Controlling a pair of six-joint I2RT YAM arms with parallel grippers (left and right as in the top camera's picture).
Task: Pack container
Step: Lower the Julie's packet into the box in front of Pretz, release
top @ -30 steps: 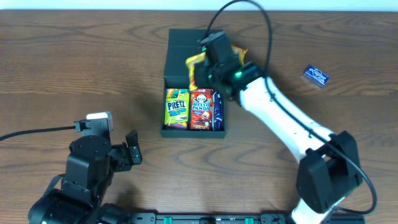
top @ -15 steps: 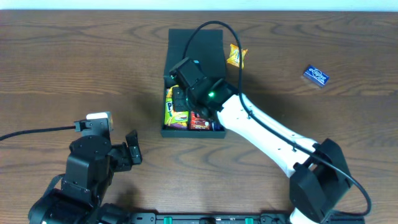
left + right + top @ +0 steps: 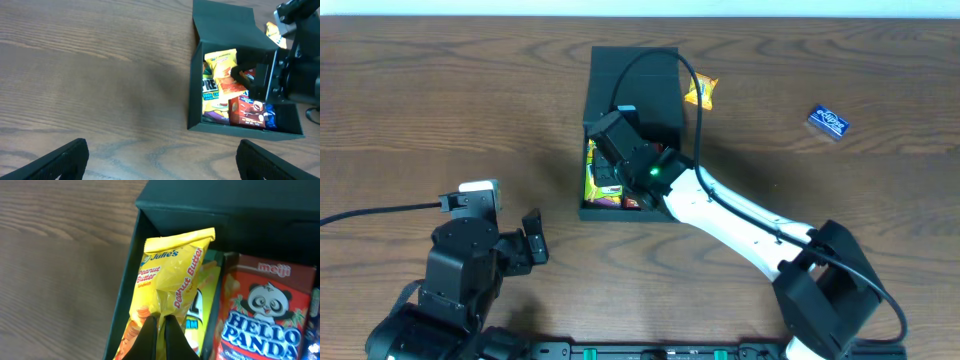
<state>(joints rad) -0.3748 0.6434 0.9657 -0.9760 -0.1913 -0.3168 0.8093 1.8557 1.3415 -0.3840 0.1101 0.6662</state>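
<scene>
The container (image 3: pixel 584 205) is a black square box with its flap lid (image 3: pixel 635 70) open at the back. It holds a Pretz packet (image 3: pixel 210 95) at the left and a red Hello Panda box (image 3: pixel 260 305) beside it. My right gripper (image 3: pixel 161 322) is shut on a yellow Julie's Peanut Butter packet (image 3: pixel 172 265) and holds it in the box's left side, over the Pretz packet. In the overhead view the right gripper (image 3: pixel 610 165) covers that side. My left gripper (image 3: pixel 160 160) is open and empty over bare table, in front and to the left of the box (image 3: pixel 195 90).
An orange-yellow snack packet (image 3: pixel 700 91) lies just behind the box's right corner, also in the left wrist view (image 3: pixel 272 32). A small blue packet (image 3: pixel 829 121) lies at the far right. The right arm's cable loops over the lid.
My right gripper has carried the yellow packet from over the middle of the box's back edge down into its left side. The orange-yellow packet behind the box is now uncovered. The left arm has not moved.
</scene>
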